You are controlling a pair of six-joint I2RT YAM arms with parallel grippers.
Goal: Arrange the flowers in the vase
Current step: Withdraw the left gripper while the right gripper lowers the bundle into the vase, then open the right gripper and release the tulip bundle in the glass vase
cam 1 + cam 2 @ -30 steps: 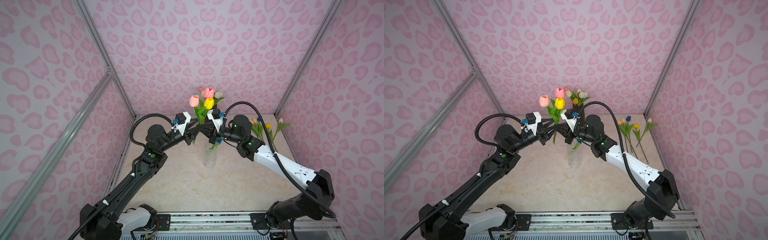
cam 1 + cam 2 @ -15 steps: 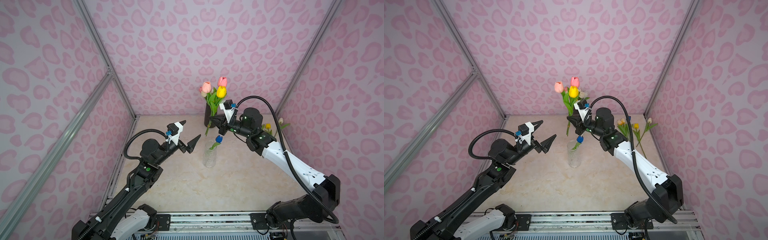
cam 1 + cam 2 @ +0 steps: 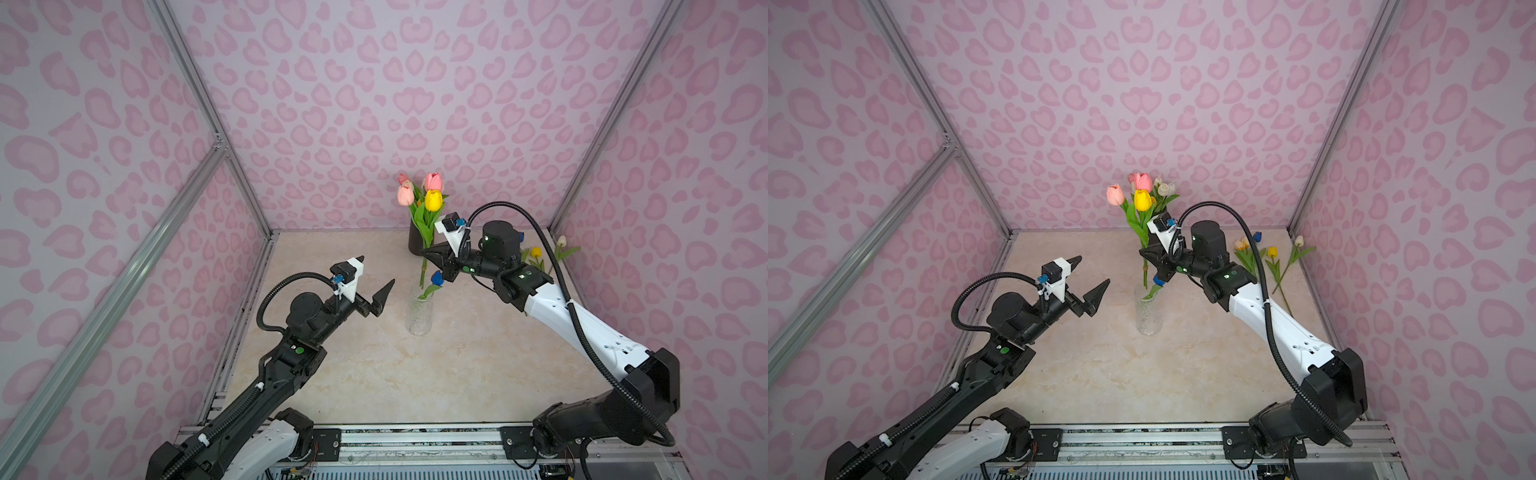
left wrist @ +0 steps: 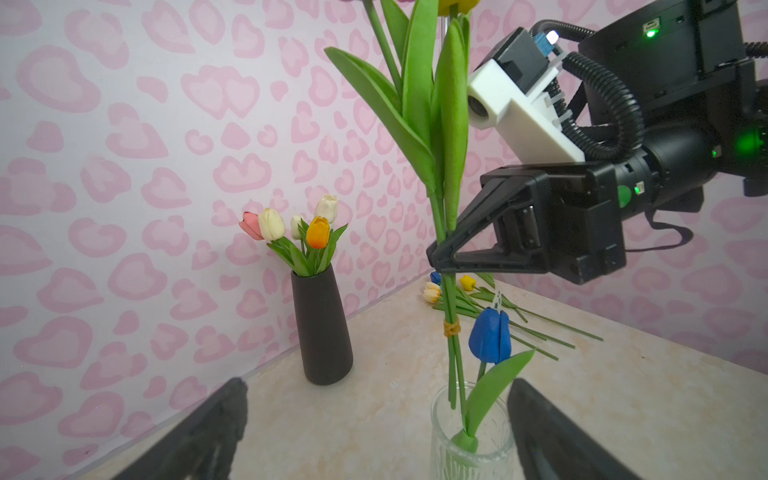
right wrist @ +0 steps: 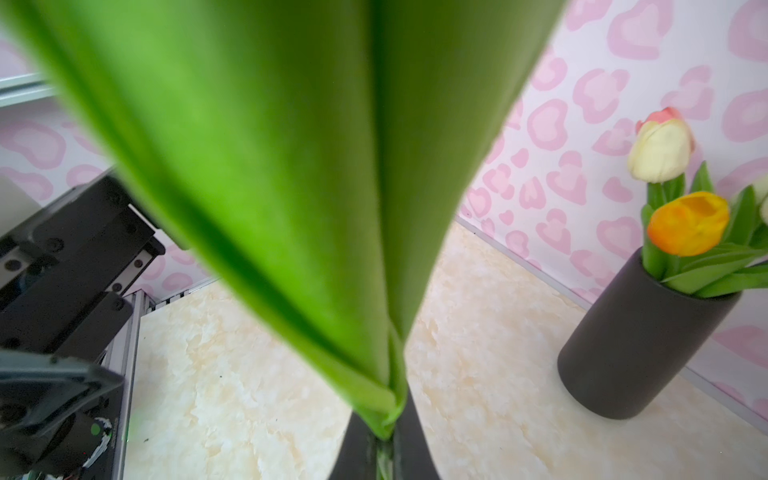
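Now the right gripper (image 3: 427,253), clamped on the tulip bunch (image 3: 422,224), holds its stems at the mouth of the glass vase (image 3: 419,311), likely next lowering them straight in; the left gripper (image 3: 376,272) hangs beside the vase, spread wide, empty.

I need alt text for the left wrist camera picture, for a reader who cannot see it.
The right gripper, shut, holds a banded bunch of tulips upright, its stem ends dipping into a glass vase that holds a blue tulip. Behind, a dark vase of tulips stands by the pink wall and loose tulips lie on the table.
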